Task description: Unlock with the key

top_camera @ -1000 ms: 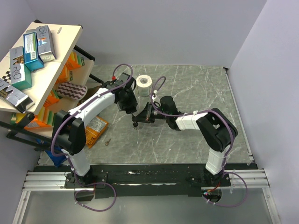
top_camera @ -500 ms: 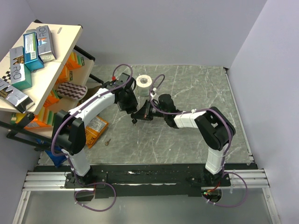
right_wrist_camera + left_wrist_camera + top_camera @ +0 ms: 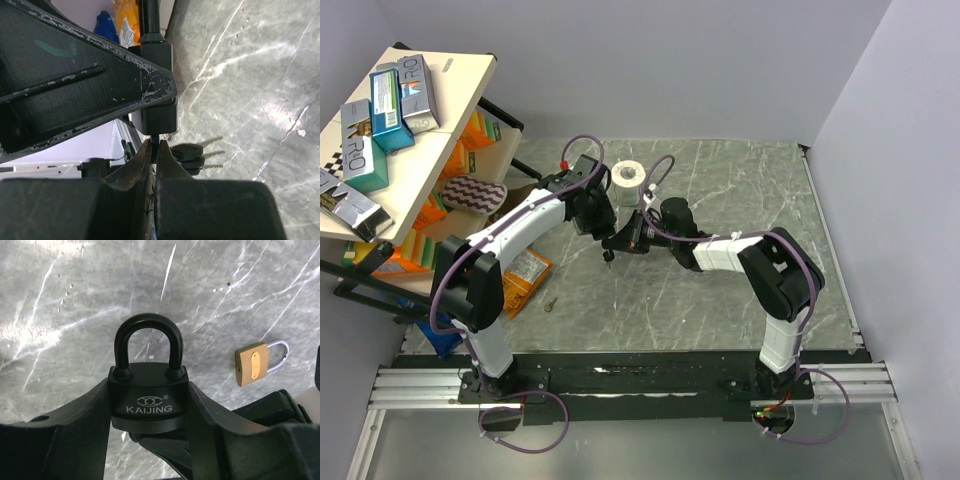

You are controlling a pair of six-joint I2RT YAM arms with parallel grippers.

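Key tip-first toward padlock, seemingly

- Top view: bright, even overhead light; soft, faint shadows on table; sharp all over, slight bend at edges.
- Left wrist: white glare patches top-left; black padlock crisp, lettering legible, thin highlight on shackle; btm foreground dark, soft.
- Right wrist: near foreground v. dark & blurred; key bunch slightly soft; glare streaks on table at right.
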